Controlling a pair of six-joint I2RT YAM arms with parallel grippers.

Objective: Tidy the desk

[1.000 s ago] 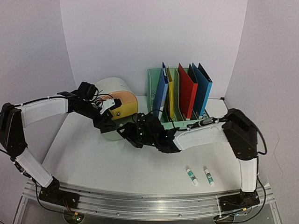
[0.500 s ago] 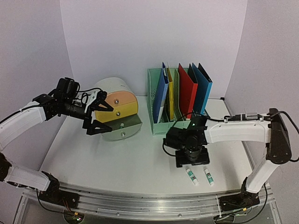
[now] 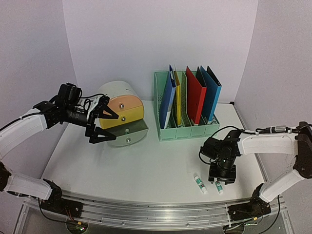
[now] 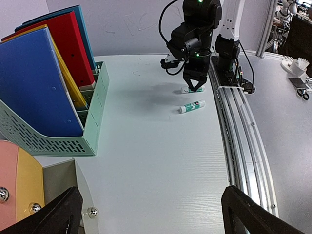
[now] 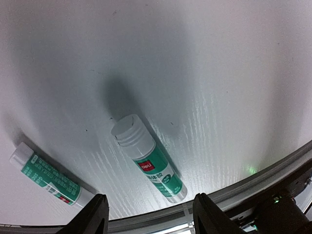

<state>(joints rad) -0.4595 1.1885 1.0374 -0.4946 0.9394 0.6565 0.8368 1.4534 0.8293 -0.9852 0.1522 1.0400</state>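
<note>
**Desk check: both grippers empty**

Flat white desk (image 3: 146, 165) fills the lilac-walled booth. Left gripper (image 3: 104, 125) gapes wide beside the round cream drawer unit (image 3: 122, 114). Right gripper (image 3: 220, 179) hangs part-open over 1 green-and-white plastic glue stick (image 5: 151, 163) near the desk's front edge, not clamping it.

desk (image 3: 146, 170) white, faint wood grain | walls (image 3: 146, 39) pale lilac | file rack (image 3: 187, 131) minty green, little slot holes | folders (image 3: 195, 95) blue, yellow, red, teal-ish | drawer unit (image 3: 117, 90) cream, fronts peach/yellow/grey-green | glue sticks (image 3: 200, 184) green-white labels, white caps | rail (image 3: 146, 209) silver
</note>
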